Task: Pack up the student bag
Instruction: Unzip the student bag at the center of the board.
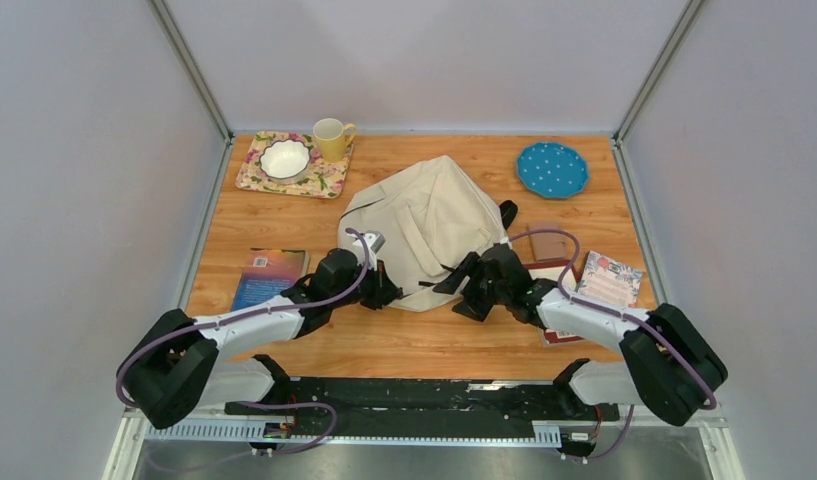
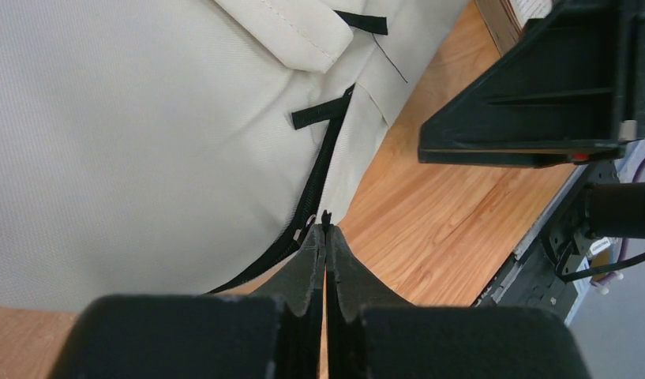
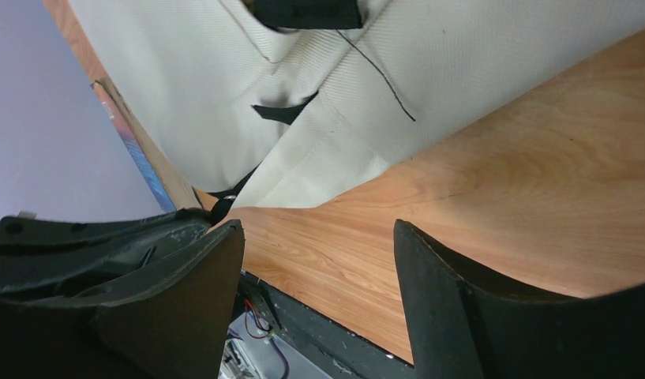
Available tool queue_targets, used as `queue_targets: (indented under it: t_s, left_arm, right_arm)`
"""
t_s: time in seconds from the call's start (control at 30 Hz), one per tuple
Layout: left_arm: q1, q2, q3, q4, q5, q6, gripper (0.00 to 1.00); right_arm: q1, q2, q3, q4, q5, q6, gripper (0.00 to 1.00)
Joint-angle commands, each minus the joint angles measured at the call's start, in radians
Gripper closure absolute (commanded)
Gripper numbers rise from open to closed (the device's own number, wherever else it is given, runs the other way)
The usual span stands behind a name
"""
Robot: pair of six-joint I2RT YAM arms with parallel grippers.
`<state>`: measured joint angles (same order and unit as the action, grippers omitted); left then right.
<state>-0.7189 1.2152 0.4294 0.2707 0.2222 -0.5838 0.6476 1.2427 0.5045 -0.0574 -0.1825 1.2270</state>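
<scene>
The student bag, cream fabric with black strap ends, lies mid-table. My left gripper sits at its near left edge. In the left wrist view the jaws are pressed together on the small black zipper pull at the end of the bag's black zipper. My right gripper hovers open at the bag's near right edge. In the right wrist view only bare wood lies between its fingers, with the bag's cream corner just ahead.
A blue book lies left of the bag. A brown notebook and a floral book lie to its right. At the back are a floral tray with a white bowl, a yellow mug and a blue plate.
</scene>
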Motion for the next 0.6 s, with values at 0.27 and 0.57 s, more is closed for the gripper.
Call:
queue_targets:
  t_s: [0.27, 0.57]
  left_arm:
    - [-0.036, -0.086, 0.026, -0.022, 0.026, 0.090, 1.00]
    - [-0.045, -0.086, 0.029, -0.022, 0.074, 0.130, 1.00]
  right_arm:
    - [0.038, 0.262, 0.134, 0.099, 0.034, 0.198, 0.29]
    - [0.043, 0.350, 0.149, 0.129, 0.037, 0.172, 0.65]
